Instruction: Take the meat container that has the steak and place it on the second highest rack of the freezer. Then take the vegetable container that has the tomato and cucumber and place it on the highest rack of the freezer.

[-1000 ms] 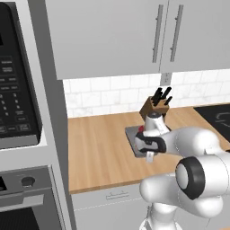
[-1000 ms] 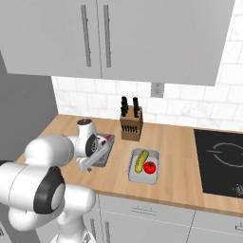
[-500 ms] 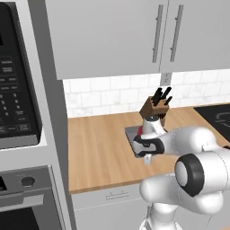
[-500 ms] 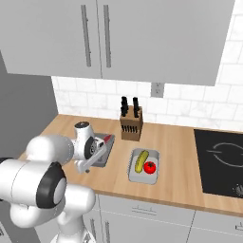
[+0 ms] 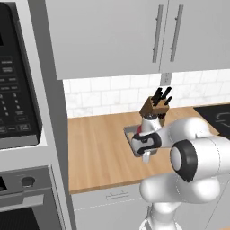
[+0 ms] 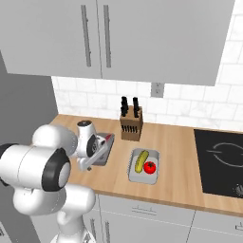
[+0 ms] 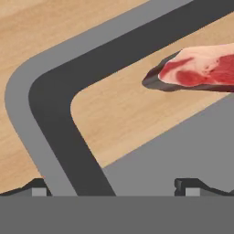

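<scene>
On the wooden counter (image 6: 175, 147), just in front of the knife block (image 6: 131, 124), you've got the meat container (image 5: 130, 135) sitting flat, and your gripper (image 7: 116, 183) is right down over it. Look at the hand view: the tray's wall (image 7: 43, 109) shows as a light-grey outer rim with a darker inner band that curves round one rounded corner, and its floor shows partly grey and partly the same wood tone as the countertop. The steak (image 7: 201, 71) lies inside, toward the upper right of that view, pink fading to deep red with pale marbling, its rounded end pointing at the corner and a dark shadow beneath it. Your fingertips (image 7: 39, 187) are spread wide, one just outside the rim near the corner, the other (image 7: 192, 185) over the inside of the tray, so the wall sits between them; nothing is pinched, and you cannot tell whether either tip touches the tray. From the right base view, the hand (image 6: 92, 147) covers most of the container, with only a red sliver of steak peeking out near its far edge. Just beside it to the right rests the paler vegetable container (image 6: 133, 173), holding the yellow-green cucumber (image 6: 140, 161) and the round red tomato (image 6: 150, 167), side by side. Further right, the black cooktop (image 6: 220, 161) is set into the counter.
</scene>
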